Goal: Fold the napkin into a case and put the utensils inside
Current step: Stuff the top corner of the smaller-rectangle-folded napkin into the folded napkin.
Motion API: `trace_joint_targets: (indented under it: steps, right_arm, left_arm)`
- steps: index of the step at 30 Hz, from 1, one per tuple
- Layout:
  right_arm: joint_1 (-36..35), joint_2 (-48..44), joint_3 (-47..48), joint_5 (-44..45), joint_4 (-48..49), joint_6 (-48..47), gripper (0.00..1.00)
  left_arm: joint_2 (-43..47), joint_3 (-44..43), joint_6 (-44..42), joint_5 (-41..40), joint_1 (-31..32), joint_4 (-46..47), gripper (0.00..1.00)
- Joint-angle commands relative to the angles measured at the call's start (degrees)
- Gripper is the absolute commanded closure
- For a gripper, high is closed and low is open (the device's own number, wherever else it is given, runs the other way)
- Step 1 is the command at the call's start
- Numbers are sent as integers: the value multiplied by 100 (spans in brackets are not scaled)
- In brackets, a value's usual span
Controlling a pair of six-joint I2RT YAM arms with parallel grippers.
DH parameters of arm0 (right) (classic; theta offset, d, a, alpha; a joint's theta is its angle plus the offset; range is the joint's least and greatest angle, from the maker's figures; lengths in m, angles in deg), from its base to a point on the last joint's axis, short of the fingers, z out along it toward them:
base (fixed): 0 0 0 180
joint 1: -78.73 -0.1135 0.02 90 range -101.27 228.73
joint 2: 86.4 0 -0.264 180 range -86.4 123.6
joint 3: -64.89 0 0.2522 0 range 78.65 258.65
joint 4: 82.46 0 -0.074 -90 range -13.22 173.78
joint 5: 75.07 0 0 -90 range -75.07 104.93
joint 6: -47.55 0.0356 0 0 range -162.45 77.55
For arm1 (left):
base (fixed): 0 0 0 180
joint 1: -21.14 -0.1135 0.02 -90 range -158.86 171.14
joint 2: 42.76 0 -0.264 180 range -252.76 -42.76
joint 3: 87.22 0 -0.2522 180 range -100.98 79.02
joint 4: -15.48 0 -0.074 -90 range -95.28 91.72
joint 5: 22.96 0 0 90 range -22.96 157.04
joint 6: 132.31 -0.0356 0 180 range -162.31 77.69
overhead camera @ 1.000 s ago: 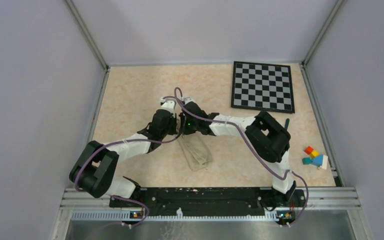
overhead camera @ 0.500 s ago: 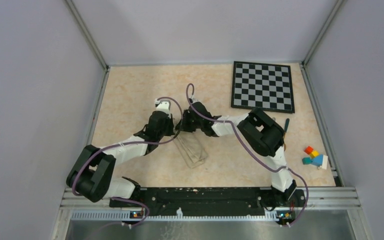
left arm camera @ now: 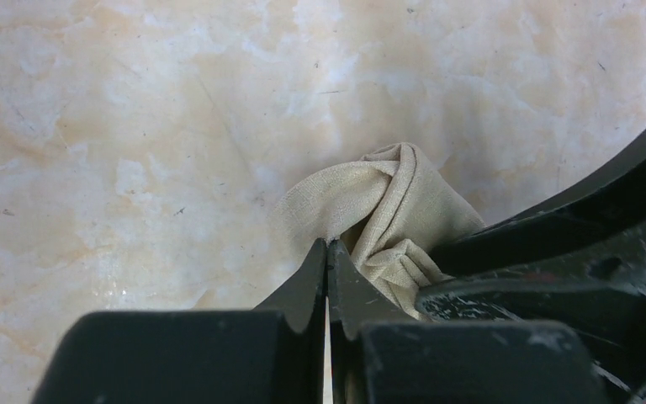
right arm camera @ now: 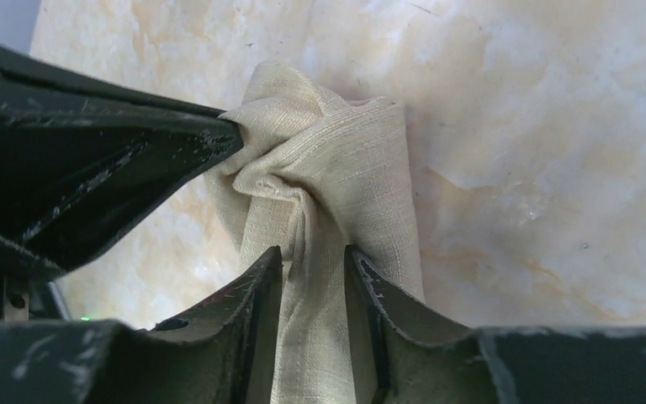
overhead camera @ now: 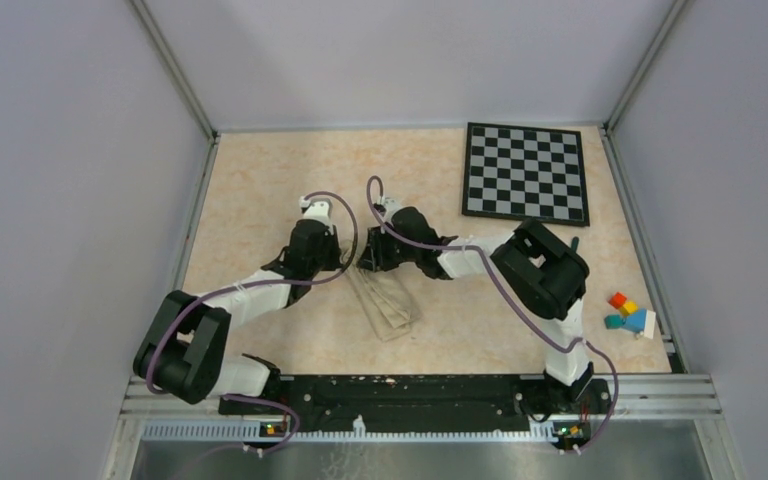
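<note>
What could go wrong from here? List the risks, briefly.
1. The left end effector pinches only a small pucker of the napkin; a pull could drag the folds apart.
2. The right end effector has its jaws apart astride a bunched ridge of cloth; lifting away may snag it.
3. The two sit almost touching, so a collision seems possible.

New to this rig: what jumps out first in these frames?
The left gripper and right gripper meet mid-table at the far end of the beige napkin, a narrow folded strip. The left is shut on its bunched end; the right straddles the cloth, jaws slightly apart. A checkered board sits at the far right.
</note>
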Motion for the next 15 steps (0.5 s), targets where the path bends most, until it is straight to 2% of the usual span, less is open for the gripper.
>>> trace_joint_targets:
  steps: [1, 4, 15]
  right_arm:
    - [-30, -428, -83, 101, -39, -1268, 64]
    - [-39, -303, 157, 37, -96, -1484, 63]
    - [-56, 15, 397, 29, 306, -1137, 61]
  left_arm:
    - [180, -91, 10, 52, -67, 116, 100]
    - [225, -86, 7, 128, -72, 115, 100]
    - [205, -70, -34, 359, -72, 133, 100]
